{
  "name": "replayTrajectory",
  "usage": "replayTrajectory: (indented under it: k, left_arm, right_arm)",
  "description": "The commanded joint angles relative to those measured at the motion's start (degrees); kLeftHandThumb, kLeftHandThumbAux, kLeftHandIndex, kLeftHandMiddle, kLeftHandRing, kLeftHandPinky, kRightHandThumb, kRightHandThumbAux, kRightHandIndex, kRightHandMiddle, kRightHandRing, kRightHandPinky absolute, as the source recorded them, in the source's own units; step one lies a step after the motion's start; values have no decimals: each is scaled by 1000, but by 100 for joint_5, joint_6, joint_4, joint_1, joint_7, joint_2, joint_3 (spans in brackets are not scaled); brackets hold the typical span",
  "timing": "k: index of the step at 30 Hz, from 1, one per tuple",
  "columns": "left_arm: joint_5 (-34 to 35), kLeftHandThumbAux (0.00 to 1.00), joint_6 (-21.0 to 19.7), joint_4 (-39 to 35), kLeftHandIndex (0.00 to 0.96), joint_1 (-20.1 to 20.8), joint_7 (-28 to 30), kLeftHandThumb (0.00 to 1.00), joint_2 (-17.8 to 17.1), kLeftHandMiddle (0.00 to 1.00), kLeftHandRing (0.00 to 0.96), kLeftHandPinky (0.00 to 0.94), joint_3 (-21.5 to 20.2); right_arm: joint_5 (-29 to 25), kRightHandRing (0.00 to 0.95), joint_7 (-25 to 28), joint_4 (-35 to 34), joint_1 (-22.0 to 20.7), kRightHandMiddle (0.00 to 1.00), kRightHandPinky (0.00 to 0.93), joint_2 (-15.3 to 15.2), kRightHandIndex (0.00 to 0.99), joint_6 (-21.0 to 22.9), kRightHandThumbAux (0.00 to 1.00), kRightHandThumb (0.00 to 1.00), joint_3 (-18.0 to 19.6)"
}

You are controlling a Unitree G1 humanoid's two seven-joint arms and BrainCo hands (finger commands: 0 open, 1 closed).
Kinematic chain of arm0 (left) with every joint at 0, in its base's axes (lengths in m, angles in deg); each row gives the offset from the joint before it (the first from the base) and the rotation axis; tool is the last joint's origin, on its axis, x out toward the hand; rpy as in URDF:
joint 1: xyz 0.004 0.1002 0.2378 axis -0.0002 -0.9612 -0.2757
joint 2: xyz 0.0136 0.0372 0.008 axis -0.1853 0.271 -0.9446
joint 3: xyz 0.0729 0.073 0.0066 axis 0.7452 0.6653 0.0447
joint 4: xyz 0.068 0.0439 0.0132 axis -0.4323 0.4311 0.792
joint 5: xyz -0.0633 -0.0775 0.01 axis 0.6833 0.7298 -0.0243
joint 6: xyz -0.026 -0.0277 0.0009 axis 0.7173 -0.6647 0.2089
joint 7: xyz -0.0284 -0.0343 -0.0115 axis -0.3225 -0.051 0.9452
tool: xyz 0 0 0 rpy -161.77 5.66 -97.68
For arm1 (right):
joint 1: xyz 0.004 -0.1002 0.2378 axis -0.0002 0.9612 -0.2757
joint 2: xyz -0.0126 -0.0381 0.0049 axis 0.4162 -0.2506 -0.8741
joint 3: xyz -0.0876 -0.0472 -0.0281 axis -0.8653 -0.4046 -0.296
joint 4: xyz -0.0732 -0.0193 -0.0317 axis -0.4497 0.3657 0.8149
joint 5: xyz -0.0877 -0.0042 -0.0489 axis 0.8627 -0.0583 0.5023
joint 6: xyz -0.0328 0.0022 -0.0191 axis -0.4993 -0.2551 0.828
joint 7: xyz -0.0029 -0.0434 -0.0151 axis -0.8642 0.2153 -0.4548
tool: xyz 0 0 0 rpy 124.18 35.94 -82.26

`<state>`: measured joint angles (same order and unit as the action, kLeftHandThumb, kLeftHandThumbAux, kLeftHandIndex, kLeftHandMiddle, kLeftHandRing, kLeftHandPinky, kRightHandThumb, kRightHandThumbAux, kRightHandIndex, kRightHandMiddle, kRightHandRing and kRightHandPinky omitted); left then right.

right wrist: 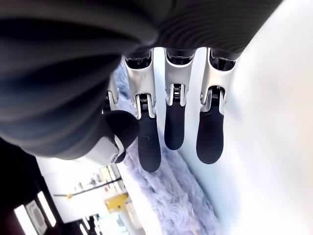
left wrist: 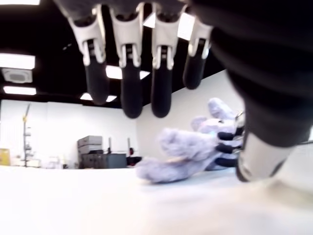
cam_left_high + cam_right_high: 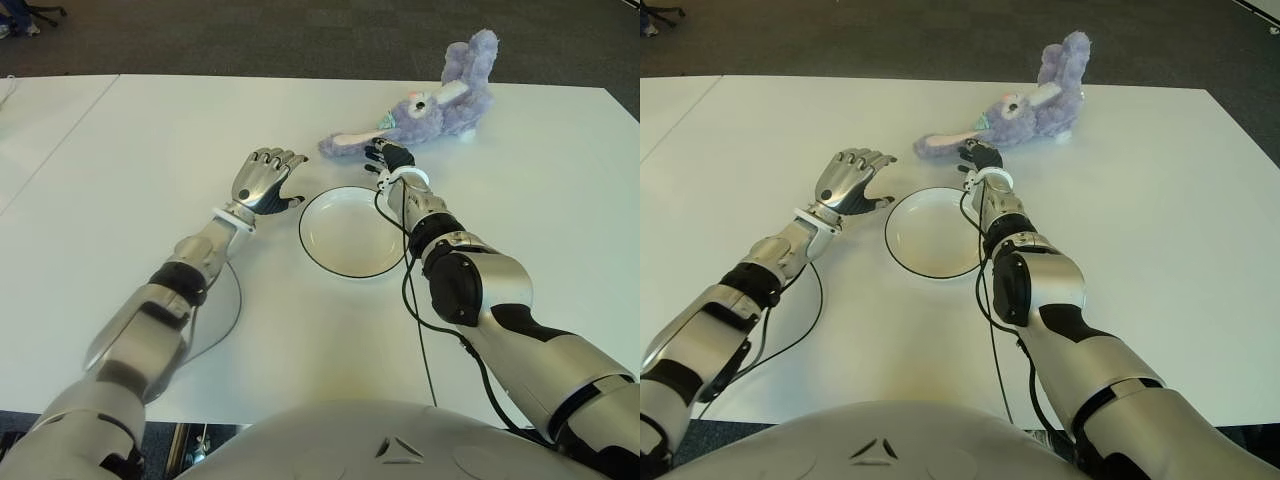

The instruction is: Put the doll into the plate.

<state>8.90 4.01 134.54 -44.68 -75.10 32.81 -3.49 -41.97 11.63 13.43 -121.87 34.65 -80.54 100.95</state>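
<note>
Beyond the far rim of the plate, on the white tabletop: one doll, a purple plush rabbit, lying on its side with one long ear stretched toward the robot's left and a foot sticking up; not yet in the plate. Right hand reached out past the plate, at the doll's near edge beside the ear and head; fingers extended and slightly apart, fur just beneath the tips, nothing clasped so far as the wrist view shows. Left hand moving, just left of the plate, fingers spread and loosely bent, holding nothing. Step in hand, as judged: securing a grasp. Best done by pressing the fingers down and around the thick part of the ear or head, not the loose fur tips; closing fully before lifting; raising clear of the rim; then drawing back over the plate's middle and releasing low, since soft plush may flop or slide. Brands, labels, writing: none legible on doll, plate or hands.
</note>
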Motion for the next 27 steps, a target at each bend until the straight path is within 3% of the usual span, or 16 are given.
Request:
replayTrajectory:
  k: [1, 7, 14, 19, 27]
  left_arm:
    - [475, 647, -82, 1669, 161, 1210, 465, 116, 598, 292, 340, 355, -186]
    - [876, 626, -254, 2379, 92, 1755, 1039, 76, 980, 242, 313, 329, -344]
    - [1493, 611, -618, 2782, 58, 2125, 2328, 10, 1548, 234, 300, 311, -680]
    - [1684, 565, -835, 2817, 65, 2344, 2848, 0, 1781, 255, 303, 287, -768]
    - [1895, 563, -1484, 2856, 20, 2843, 3596, 0, 2109, 154, 170, 157, -909]
  right_arm:
    - [455, 37, 265, 216, 47, 0, 146, -110, 0, 549, 440, 208, -508]
    - [587, 0, 289, 220, -27, 0, 55, -98, 0, 851, 418, 136, -722]
    - [590, 0, 294, 211, 25, 0, 18, -42, 0, 961, 398, 100, -813]
    - [562, 0, 258, 216, 80, 0, 22, 47, 0, 936, 385, 100, -819]
    - [478, 0, 172, 225, 160, 0, 22, 353, 0, 878, 368, 108, -781]
